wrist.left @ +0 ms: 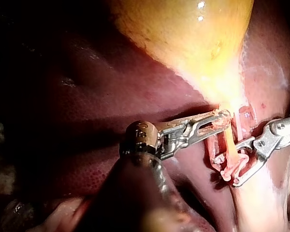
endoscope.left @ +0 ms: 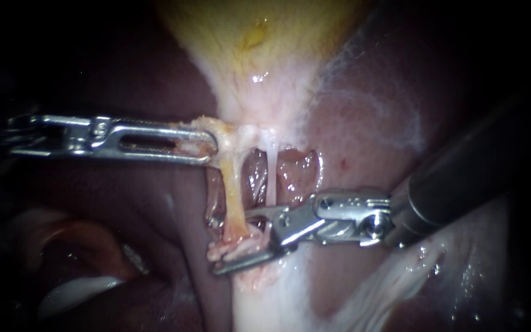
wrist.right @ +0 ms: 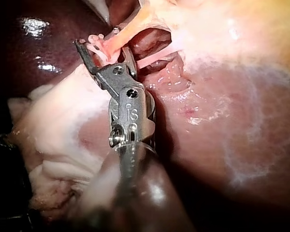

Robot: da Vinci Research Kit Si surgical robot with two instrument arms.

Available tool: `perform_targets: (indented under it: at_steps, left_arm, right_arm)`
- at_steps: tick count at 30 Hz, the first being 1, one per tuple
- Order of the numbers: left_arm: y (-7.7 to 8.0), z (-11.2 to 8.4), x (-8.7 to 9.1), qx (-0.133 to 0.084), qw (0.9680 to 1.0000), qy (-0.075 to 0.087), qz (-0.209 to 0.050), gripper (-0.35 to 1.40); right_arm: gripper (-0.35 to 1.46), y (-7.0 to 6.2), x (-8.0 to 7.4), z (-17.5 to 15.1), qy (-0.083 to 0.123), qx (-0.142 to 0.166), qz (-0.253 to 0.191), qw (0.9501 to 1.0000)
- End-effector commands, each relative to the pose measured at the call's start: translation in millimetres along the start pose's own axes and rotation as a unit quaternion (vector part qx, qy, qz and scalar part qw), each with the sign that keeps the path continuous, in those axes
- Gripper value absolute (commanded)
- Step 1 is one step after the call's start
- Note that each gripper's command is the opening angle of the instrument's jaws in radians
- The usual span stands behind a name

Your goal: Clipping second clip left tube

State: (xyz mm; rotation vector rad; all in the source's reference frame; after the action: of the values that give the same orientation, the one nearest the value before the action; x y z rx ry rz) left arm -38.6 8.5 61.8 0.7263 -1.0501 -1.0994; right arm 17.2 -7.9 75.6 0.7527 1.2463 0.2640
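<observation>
The left tube (endoscope.left: 233, 190), a yellowish strand, runs down from the gallbladder (endoscope.left: 259, 49) neck. A thin white right tube (endoscope.left: 271, 172) runs beside it. My left instrument (endoscope.left: 207, 144) comes in level from the left, its slotted jaws shut on tissue at the top of the left tube (wrist.left: 228, 145). My right instrument (endoscope.left: 232, 241) reaches in from the right, and its jaws stand open around the tube's lower end, where a pale pink ridged lump lies between them. The right wrist view shows the tube (wrist.right: 117, 38) crossing between those spread jaws (wrist.right: 104, 48). No clip shows clearly.
Dark red liver (endoscope.left: 124, 203) lies left and below. A window of bare tissue (endoscope.left: 296, 172) opens behind the two tubes. White fatty tissue (endoscope.left: 388, 289) trails beneath the right instrument's shaft (endoscope.left: 462, 184). The left instrument's shaft (wrist.left: 150, 193) crosses over the liver.
</observation>
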Motion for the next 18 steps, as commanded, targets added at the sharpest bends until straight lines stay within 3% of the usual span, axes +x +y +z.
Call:
perform_targets:
  at_steps: [1, 10, 18]
  left_arm:
    - [0.0, 0.0, 0.0, 0.0, 1.0, 0.0, 0.0, -0.35]
    - [0.1, 0.0, 0.0, 0.0, 1.0, 0.0, 0.0, -0.35]
    - [0.1, 0.0, 0.0, 0.0, 1.0, 0.0, 0.0, -0.35]
  right_arm:
    - [0.44, 0.0, 0.0, 0.0, 0.002, 0.0, 0.004, 1.0]
    - [0.36, 0.3, -0.1, -0.2, 0.012, 0.0, 0.042, 0.999]
    - [0.15, 0.8, -0.3, -0.9, 0.015, 0.003, 0.069, 0.9975]
